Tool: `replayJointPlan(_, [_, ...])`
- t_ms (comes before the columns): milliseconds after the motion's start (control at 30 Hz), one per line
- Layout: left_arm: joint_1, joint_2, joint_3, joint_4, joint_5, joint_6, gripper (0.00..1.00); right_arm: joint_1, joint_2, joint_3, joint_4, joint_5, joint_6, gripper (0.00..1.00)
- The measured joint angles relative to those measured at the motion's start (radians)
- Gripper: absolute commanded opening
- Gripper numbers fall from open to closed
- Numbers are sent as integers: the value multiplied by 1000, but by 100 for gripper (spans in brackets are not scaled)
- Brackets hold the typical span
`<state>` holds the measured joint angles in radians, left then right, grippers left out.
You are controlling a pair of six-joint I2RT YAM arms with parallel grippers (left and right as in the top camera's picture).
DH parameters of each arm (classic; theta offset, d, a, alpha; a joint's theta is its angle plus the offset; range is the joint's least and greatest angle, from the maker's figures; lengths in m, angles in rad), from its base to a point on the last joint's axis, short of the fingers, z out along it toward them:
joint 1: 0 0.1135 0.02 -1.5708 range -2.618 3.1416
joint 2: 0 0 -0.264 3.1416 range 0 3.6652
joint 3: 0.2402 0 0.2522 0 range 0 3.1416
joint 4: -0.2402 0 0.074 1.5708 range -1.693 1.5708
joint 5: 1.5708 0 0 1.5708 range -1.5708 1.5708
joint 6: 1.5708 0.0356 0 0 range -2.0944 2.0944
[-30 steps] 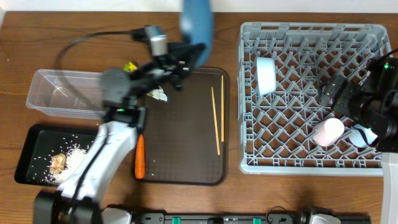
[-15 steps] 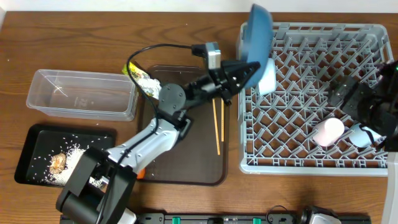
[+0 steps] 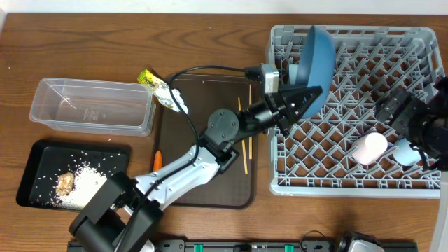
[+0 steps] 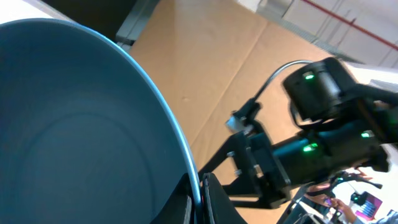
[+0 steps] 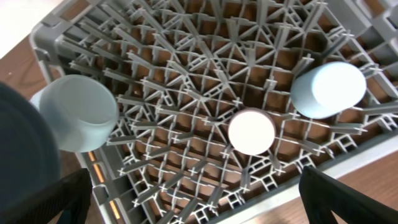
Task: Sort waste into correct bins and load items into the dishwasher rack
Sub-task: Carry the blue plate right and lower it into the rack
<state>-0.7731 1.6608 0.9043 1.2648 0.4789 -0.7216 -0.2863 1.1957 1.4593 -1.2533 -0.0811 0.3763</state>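
Note:
My left gripper (image 3: 302,94) (image 4: 198,200) is shut on the rim of the blue plate (image 3: 316,56) (image 4: 74,124). It holds the plate on edge above the left part of the dishwasher rack (image 3: 350,187). My right gripper (image 3: 404,120) (image 5: 205,208) hangs open over the rack's right side, holding nothing. The pink cup (image 3: 369,148) (image 5: 251,132), light-blue cup (image 3: 406,152) (image 5: 328,89) and white bowl (image 5: 78,112) stand in the rack. The chopsticks (image 3: 244,150) lie on the brown serving tray. The carrot (image 3: 157,159) is half hidden by my arm.
The yellow-green wrapper (image 3: 155,81) and white tissue (image 3: 180,103) lie at the brown serving tray's (image 3: 210,196) top left corner. A clear tub (image 3: 91,105) stands at the left. Below it, the black tray (image 3: 42,150) holds rice (image 3: 87,185) and a brown lump (image 3: 66,182).
My left arm has swung right, carrying the blue plate from above the serving tray to over the rack's left side. The right arm has barely moved.

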Motion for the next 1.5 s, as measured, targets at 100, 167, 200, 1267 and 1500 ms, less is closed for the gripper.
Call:
replayJointPlan(100, [-10, 0, 0, 11, -16, 0, 6, -5, 0, 0, -5, 1, 0, 99])
replayJointPlan(167, [-10, 0, 0, 8, -22, 0, 6, -5, 0, 0, -8, 0, 0, 99])
replayJointPlan(200, [-10, 0, 0, 7, -24, 0, 6, -5, 0, 0, -8, 0, 0, 99])
replayJointPlan(1267, [-54, 158, 17, 220, -19, -200, 6, -5, 0, 0, -34, 15, 0, 99])
replayJointPlan(1500, [-56, 214, 33, 225, -51, -301, 6, -5, 0, 0, -38, 15, 0, 99])
